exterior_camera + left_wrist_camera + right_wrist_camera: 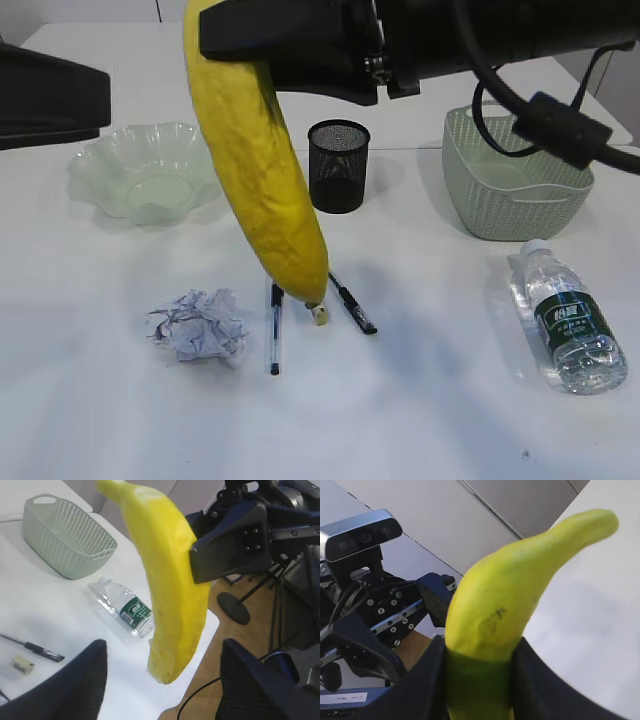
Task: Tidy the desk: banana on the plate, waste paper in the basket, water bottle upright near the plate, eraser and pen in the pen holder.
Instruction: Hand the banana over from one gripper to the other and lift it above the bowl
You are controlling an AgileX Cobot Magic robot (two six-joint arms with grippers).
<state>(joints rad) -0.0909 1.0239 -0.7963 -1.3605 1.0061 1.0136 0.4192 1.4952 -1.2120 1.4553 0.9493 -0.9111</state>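
Observation:
My right gripper (479, 666) is shut on the yellow banana (262, 170), which hangs high over the middle of the desk (420, 400), tip down. My left gripper (162, 649) is open; the banana hangs out beyond its fingers, not between them. The pale green plate (100, 165) sits back left. The black pen holder (338, 165) stands at back centre and the basket (515, 190) back right. Waste paper (198, 325), two pens (275, 335) (352, 305) and the eraser (320, 316) lie in front. At right, the water bottle (570, 320) lies on its side.
The right arm (480, 35) reaches across the top of the exterior view. The left arm's black body (50, 95) shows at the far left edge. The left wrist view shows the desk's edge (212, 625) with stands and cables on the wooden floor beyond.

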